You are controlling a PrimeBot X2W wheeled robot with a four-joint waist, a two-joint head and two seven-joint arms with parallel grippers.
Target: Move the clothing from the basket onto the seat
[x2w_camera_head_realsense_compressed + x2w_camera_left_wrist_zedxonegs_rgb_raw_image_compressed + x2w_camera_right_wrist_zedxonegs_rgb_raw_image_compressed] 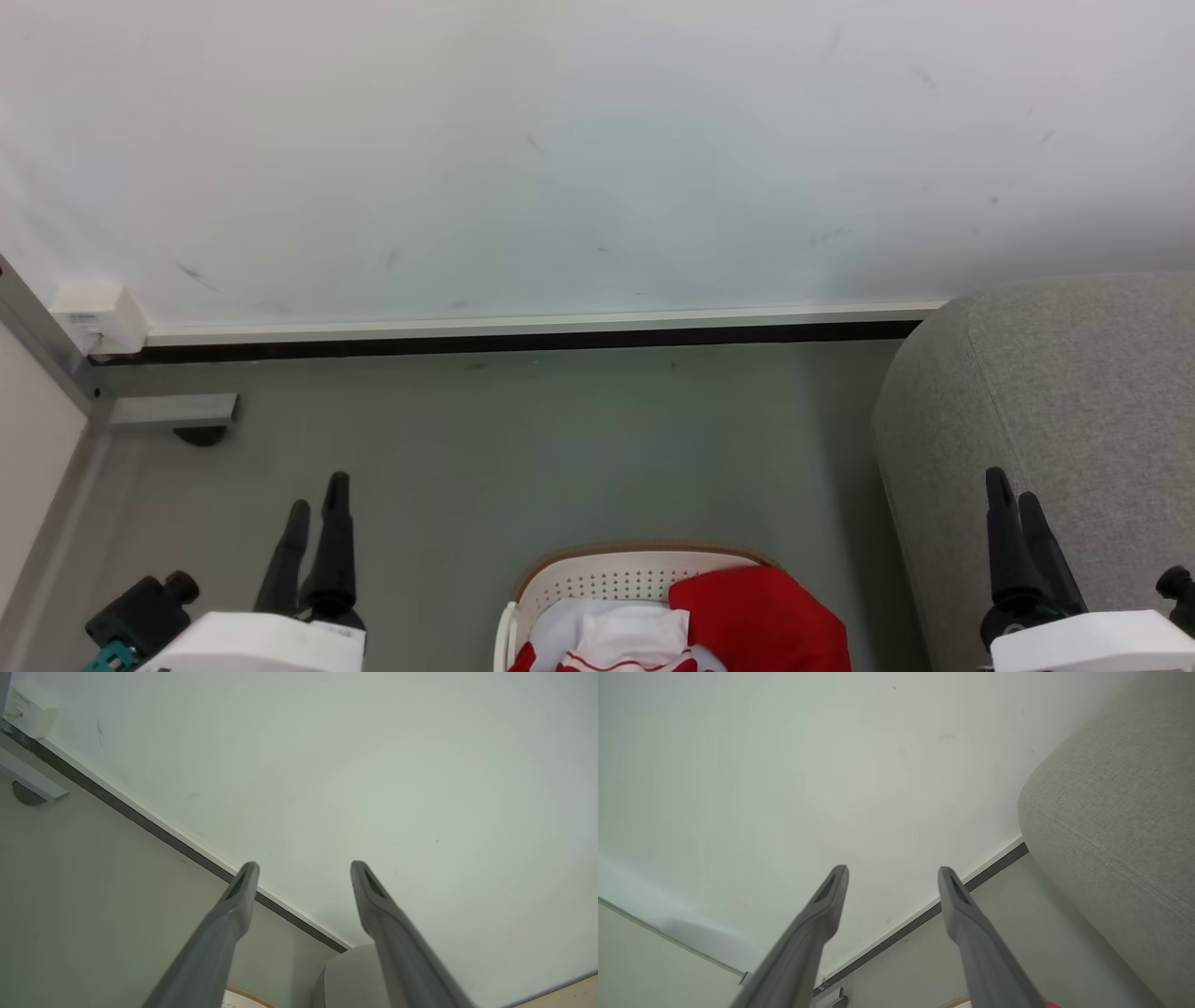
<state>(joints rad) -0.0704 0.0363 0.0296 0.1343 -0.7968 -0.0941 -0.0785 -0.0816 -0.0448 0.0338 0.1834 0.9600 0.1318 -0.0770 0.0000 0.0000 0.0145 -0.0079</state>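
The white basket [597, 577] with a tan rim stands on the floor at the bottom centre of the head view, holding the red clothing [761, 616] with white parts. The grey seat [1074, 420] rises at the right. My left gripper [317, 492] is at the lower left, open and empty, well left of the basket. My right gripper [1014, 485] is at the lower right in front of the seat, also open and empty. In the left wrist view the left gripper [303, 868] points at the wall, with the basket's rim [247, 993] low down. The right wrist view has the right gripper [892, 871] beside the seat [1111, 812].
A white wall [597, 159] with a dark skirting strip [504, 341] runs behind the grey floor [560, 439]. A white box [98, 317] and a grey metal bracket [173, 411] sit in the left corner, by a pale panel [28, 448].
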